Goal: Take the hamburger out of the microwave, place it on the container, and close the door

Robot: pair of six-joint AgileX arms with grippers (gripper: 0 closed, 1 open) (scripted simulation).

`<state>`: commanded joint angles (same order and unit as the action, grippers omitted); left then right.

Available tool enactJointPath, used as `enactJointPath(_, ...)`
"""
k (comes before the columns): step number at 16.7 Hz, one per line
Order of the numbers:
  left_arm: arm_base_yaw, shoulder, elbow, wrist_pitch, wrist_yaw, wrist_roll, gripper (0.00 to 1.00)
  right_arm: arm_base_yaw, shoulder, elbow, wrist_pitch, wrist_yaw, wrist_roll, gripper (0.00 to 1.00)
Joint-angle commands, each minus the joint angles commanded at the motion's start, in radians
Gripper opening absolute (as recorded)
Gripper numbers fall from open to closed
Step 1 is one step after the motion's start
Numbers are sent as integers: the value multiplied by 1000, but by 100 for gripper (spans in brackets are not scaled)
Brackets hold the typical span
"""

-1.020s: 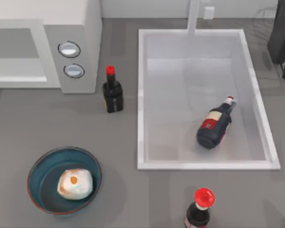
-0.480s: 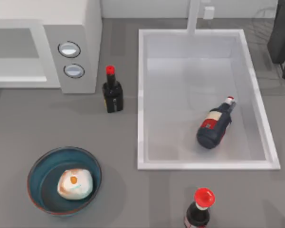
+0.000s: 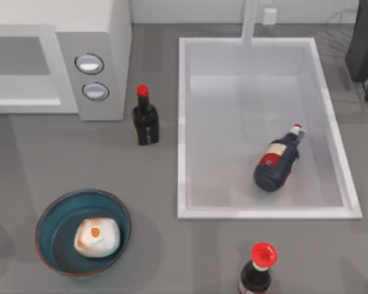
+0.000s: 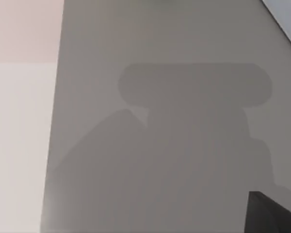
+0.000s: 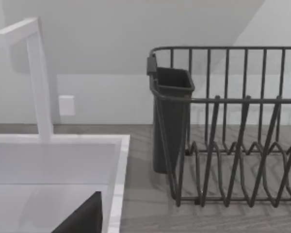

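Pale cream-white hamburger bun (image 3: 96, 237) sits inside the round dark blue container (image 3: 49, 215), lower left of the top view. Large white microwave (image 3: 104, 37) upper left; its door looks shut or nearly so. Gripper states: cannot tell. Confirm door fully latched, pressing squarely.

Left gripper (image 4: 275, 216) seen as a small dark angular piece at the edge of the left wrist view, with the wrist turned steeply downward. Right gripper (image 5: 82, 218) seen as a dark slanted piece in the right wrist view, with the wrist held about level.
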<state>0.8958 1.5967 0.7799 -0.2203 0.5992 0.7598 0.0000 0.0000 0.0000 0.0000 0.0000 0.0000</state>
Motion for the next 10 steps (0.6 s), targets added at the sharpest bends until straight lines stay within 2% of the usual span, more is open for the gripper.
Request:
enactJointPath(7,-13,-27,-34,18,-6,-21,0,0,0,0,0,0,0,100)
enactJointPath(10,-80,-96,-99,44,-50,-86,0,0,0,0,0,0,0,100)
